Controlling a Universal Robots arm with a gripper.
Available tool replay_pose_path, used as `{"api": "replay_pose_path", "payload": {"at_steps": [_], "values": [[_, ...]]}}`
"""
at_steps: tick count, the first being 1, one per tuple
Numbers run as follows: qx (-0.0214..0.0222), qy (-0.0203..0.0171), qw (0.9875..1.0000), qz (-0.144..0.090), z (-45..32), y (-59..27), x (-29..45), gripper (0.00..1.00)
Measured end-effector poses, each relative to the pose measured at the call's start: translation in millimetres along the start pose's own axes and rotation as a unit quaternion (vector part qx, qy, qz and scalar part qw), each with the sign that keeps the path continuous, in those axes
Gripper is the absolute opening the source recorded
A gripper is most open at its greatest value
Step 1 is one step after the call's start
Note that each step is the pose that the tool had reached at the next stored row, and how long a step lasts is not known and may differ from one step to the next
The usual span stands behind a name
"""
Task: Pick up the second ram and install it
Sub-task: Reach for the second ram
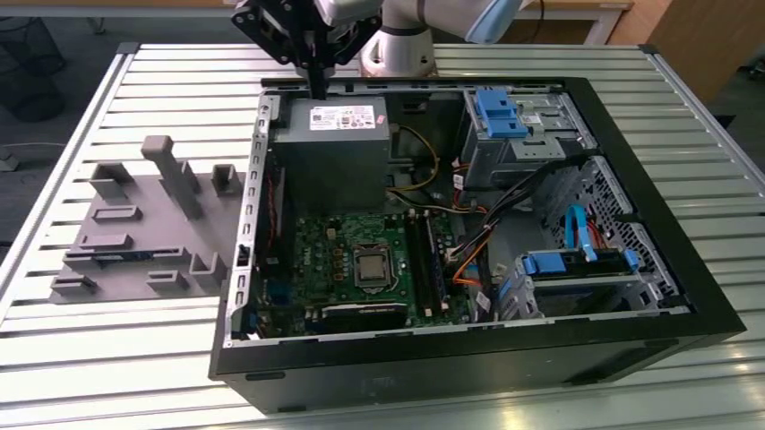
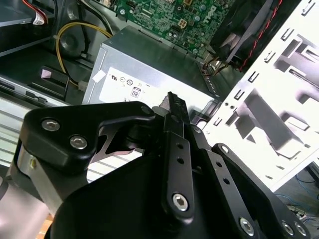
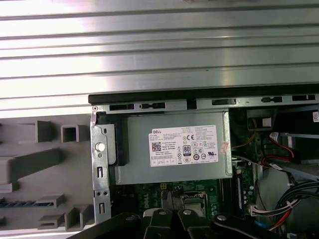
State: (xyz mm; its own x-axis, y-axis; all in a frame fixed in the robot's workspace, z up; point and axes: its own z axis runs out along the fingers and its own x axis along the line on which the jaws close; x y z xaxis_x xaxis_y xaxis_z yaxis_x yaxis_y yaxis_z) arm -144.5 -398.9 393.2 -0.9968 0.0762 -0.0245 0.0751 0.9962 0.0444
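The claw (image 1: 319,82) hangs over the far rim of the open computer case (image 1: 454,376), just above the grey power supply (image 1: 325,148). Its 2 fingers look pressed together with nothing between them, so I take it as closed and empty.

The second ram (image 1: 110,259) lies in a slot of the grey holder rack (image 1: 179,179) on the slatted worktop (image 1: 120,376). The rack sits beside the case, toward the exterior view's left, and the stick is well apart from the claw. In the first wrist view the stick shows as a dark strip with blue marks (image 3: 17,203), sitting low in that rack.

Inside the case the green motherboard (image 1: 347,260) lies flat, with the long black slots (image 1: 427,260) running beside the processor socket. I cannot tell from here whether 1 of them is already filled.

To my eye the job stands at the pick-up step, and that step is not yet begun, as the stick is untouched. Getting hold of it calls for opened fingers, a crossing over the case wall to the rack, and a square line-up along the thin stick. The upright posts of the rack stand close by and leave little room for a crooked approach.
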Motion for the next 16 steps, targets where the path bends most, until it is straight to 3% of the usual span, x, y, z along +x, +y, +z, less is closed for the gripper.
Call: {"api": "replay_pose_path", "payload": {"at_steps": [16], "values": [[0.0000,0.0000,1.0000,0.000,-0.2,-0.6,8.6,0.11]]}}
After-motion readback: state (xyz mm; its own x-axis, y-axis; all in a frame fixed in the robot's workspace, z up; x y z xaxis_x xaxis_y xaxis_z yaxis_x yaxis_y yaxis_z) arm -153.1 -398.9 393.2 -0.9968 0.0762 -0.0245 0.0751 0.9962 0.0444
